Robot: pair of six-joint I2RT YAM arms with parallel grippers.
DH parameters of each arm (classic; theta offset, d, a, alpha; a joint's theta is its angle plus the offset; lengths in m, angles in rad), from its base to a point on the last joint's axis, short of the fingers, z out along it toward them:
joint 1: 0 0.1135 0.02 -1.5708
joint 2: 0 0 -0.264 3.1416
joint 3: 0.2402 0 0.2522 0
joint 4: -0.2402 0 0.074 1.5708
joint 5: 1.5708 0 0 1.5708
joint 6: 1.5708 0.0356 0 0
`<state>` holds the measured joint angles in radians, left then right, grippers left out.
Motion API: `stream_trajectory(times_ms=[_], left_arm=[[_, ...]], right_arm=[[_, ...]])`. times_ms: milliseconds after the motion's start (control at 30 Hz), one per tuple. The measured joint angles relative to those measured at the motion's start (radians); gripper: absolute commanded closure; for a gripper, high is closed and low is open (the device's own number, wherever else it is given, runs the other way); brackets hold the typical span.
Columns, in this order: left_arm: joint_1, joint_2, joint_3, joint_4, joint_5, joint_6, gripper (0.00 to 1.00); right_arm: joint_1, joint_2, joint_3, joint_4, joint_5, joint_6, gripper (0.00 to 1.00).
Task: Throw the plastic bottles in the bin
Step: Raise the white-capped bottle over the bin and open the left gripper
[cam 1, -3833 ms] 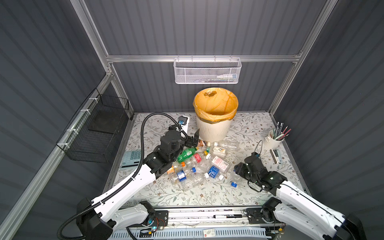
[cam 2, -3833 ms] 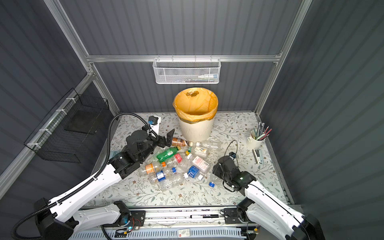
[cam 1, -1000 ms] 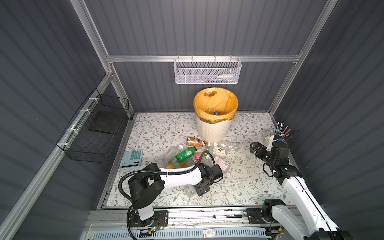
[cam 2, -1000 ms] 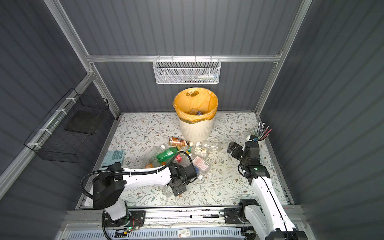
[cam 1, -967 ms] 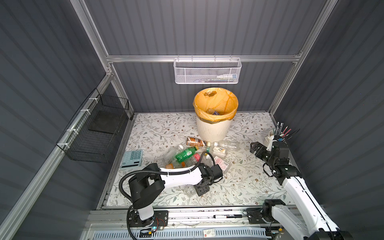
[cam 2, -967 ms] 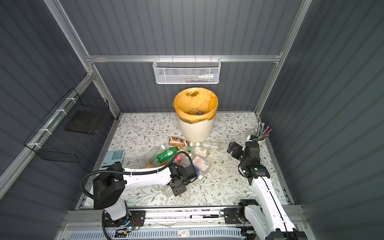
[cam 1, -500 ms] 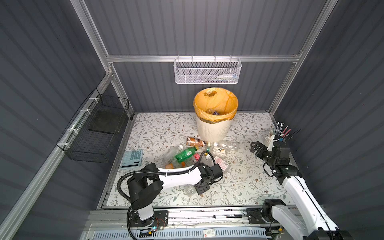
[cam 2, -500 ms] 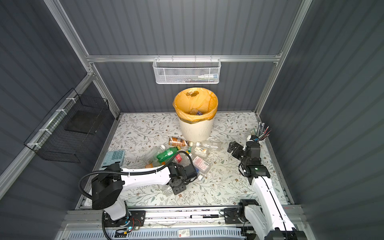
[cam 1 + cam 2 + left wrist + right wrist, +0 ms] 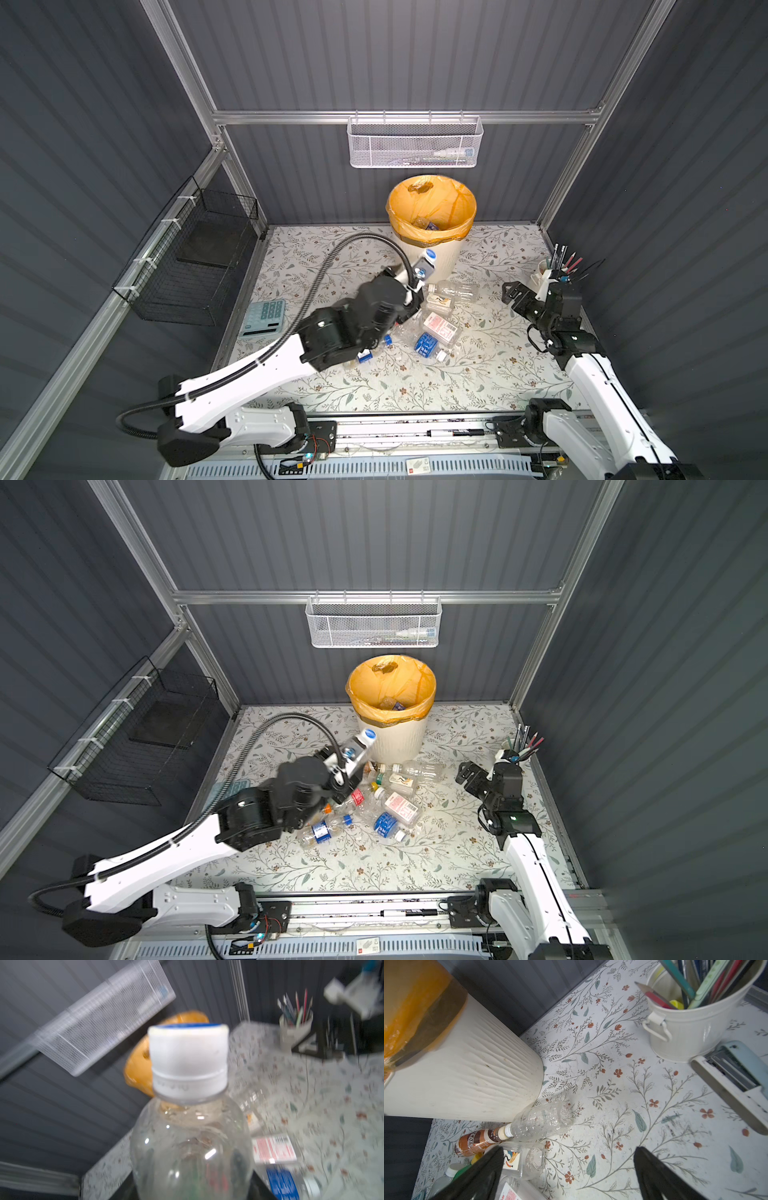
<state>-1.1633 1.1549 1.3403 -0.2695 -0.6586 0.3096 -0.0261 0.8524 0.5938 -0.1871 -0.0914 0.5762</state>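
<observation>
Left gripper (image 9: 347, 777) is clamped on a clear bottle (image 9: 360, 750) with a white, blue-topped cap. It holds the bottle tilted up off the table (image 9: 436, 854), cap toward the bin (image 9: 399, 739) and overlapping its cream ribbed wall in both top views. There the wrist hides the jaws. The left wrist view, badly blurred, shows the clear bottle (image 9: 191, 1142) rising from between two dark jaw edges, with the bin's orange liner (image 9: 135, 1072) and the white mesh basket (image 9: 93, 1028) behind it. Right gripper (image 9: 512, 291) hangs near the pencil cup (image 9: 544, 269), well apart from the pile, spread wide with nothing in it. The right wrist view shows its two black fingers (image 9: 481, 1176) far apart over the floral cloth. It also shows a label-less bottle (image 9: 539, 1121) lying against the bin's foot, cap to cap with a brown-labelled bottle (image 9: 475, 1142), and a pale stapler (image 9: 737, 1076) just beside the cup. Only the top views look into the bin, where a couple of bottles lie on the liner. They also show the remaining bottles (image 9: 434, 330) heaped on the table in front of the bin, between the two arms. The calculator (image 9: 264, 318) is in full sight in a top view, yet in a top view the left arm covers most of the calculator (image 9: 245, 785).
</observation>
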Motion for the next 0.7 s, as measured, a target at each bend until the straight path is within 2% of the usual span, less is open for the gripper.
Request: stream_trajectory(times_ms=[133,233,300,367,433,467,533,600,700], left_arm=[[0.066,-0.005,0.030,0.351,0.060,0.099,0.46],[0.173,0.088,0.132,0.473,0.152,0.075,0.44],[0.234,0.188,0.225,0.503,0.206,0.041,0.38],[0.287,0.317,0.344,0.486,0.264,-0.012,0.30],[0.332,0.473,0.504,0.417,0.326,-0.078,0.08],[0.349,0.547,0.585,0.370,0.353,-0.112,0.01],[0.369,0.702,0.765,0.245,0.396,-0.167,0.00],[0.380,0.789,0.855,0.150,0.412,-0.201,0.00],[0.386,0.793,0.827,0.087,0.416,-0.236,0.00]], right_arm=[[0.000,-0.032,0.000,-0.006,0.001,-0.001,0.01],[0.000,-0.061,0.000,-0.019,0.005,-0.005,0.01],[0.000,-0.076,0.000,-0.023,0.005,-0.005,0.01],[0.000,-0.083,0.000,-0.023,0.002,-0.005,0.01],[0.000,-0.083,0.000,-0.024,-0.011,-0.005,0.01],[0.000,-0.080,0.000,-0.025,-0.020,-0.006,0.01],[0.000,-0.078,0.000,-0.035,-0.041,-0.014,0.01],[0.000,-0.079,0.002,-0.055,-0.055,-0.027,0.01],[0.000,-0.089,0.003,-0.087,-0.068,-0.047,0.01]])
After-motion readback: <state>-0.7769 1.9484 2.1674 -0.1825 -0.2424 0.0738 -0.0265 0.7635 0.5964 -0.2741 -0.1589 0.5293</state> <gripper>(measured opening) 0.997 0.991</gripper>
